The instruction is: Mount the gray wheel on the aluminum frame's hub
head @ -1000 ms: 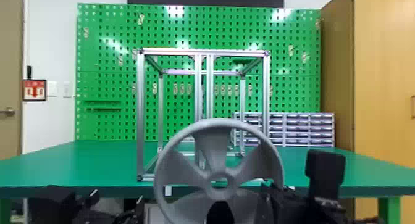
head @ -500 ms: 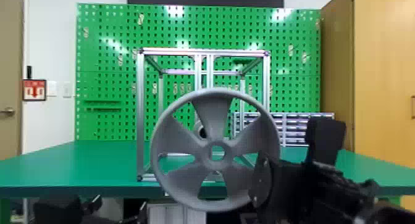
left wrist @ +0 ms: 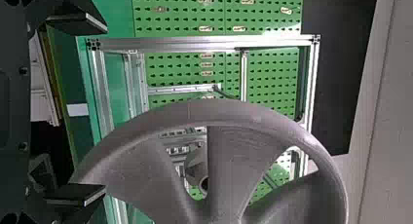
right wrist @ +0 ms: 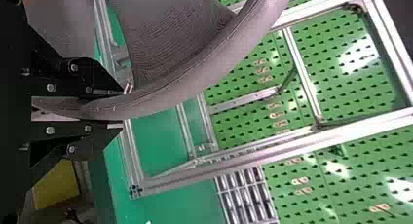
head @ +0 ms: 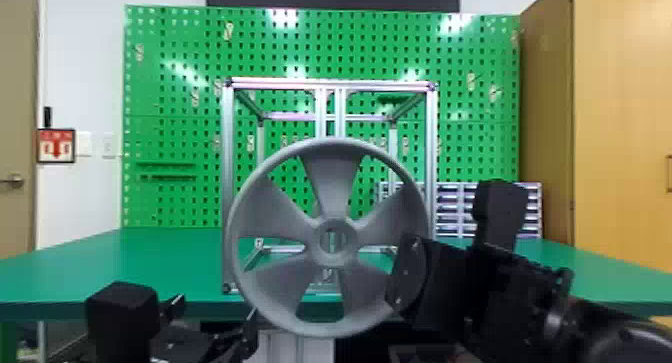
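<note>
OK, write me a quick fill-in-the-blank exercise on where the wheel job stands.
The pincer gripping the wheel by its rim is the robot's ____ one.
The left pincer has its fingers apart, so it is ____.
In the head view, the wheel overlaps the frame, showing that it is ____ the frame.
The table under the frame is coloured ____.

Missing words: right; open; in front of; green
</note>
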Motion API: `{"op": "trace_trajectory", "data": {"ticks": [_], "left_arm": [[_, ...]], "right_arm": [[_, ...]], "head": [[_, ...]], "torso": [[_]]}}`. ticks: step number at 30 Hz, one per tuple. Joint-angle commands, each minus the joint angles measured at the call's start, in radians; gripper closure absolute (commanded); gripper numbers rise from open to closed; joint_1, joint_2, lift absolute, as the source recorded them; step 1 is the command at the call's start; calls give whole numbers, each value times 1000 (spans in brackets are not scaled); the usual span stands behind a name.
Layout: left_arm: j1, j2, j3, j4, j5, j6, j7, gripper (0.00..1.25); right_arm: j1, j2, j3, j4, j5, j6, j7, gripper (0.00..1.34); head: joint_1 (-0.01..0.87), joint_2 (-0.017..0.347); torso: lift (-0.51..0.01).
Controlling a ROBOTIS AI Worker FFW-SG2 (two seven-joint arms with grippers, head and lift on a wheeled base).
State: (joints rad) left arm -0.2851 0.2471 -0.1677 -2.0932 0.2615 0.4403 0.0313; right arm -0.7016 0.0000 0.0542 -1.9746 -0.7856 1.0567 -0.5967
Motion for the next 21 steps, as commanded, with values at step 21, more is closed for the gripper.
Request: {"op": "trace_trajectory", "data": {"ticks": [21], "left_arm": [[-117, 1, -32, 7, -16, 3, 67, 162]], "right_arm": [[-30, 1, 23, 59, -4, 11, -9, 1121]], "head": [[-5, 6]], "torso": [[-499]]}}
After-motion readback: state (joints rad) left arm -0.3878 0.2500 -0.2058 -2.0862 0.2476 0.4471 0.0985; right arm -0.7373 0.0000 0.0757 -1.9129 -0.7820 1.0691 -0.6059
